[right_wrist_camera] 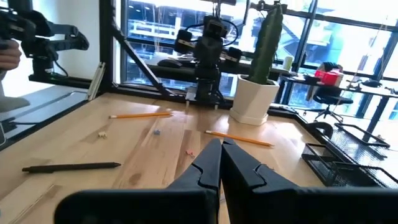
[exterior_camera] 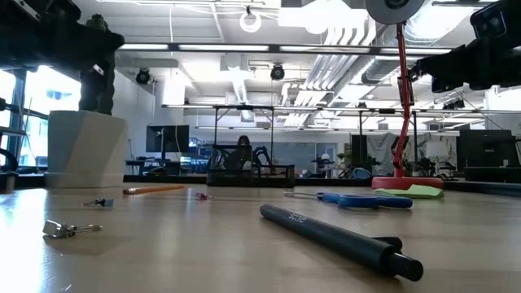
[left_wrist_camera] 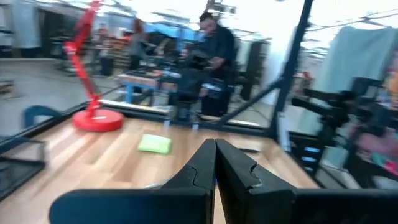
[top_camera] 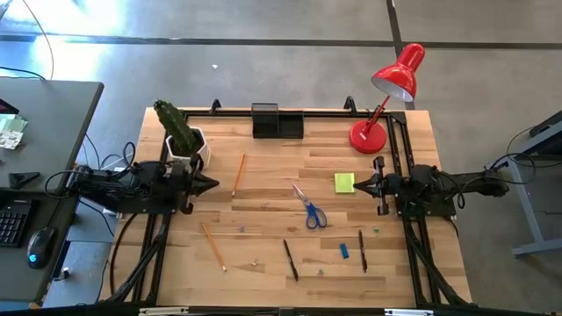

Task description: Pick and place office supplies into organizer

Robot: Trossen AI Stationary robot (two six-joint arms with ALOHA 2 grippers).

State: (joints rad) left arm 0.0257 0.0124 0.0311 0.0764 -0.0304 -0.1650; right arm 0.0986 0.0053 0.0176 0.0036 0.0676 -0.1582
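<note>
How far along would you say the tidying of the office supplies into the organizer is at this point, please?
Nothing looks done: the organizer at the table's far edge seems to hold nothing. Nothing is in hand; the left gripper and right gripper are shut at the table's sides. All is left: two pencils, scissors, sticky-note pad, two pens and the eraser lie loose.

The black mesh rectangular organizer (top_camera: 277, 121) sits at the far edge of the wooden surface (top_camera: 263, 206), with bare wood directly in front of it. To one side of that approach stands the white pot with a green cactus (top_camera: 183, 139), just beside the left tool (top_camera: 212, 184). On the other side the red desk lamp (top_camera: 386, 98) rises, its shade hanging above the right tool (top_camera: 357, 184). Blue-handled scissors (top_camera: 309, 208) lie mid-surface between both tools.
</note>
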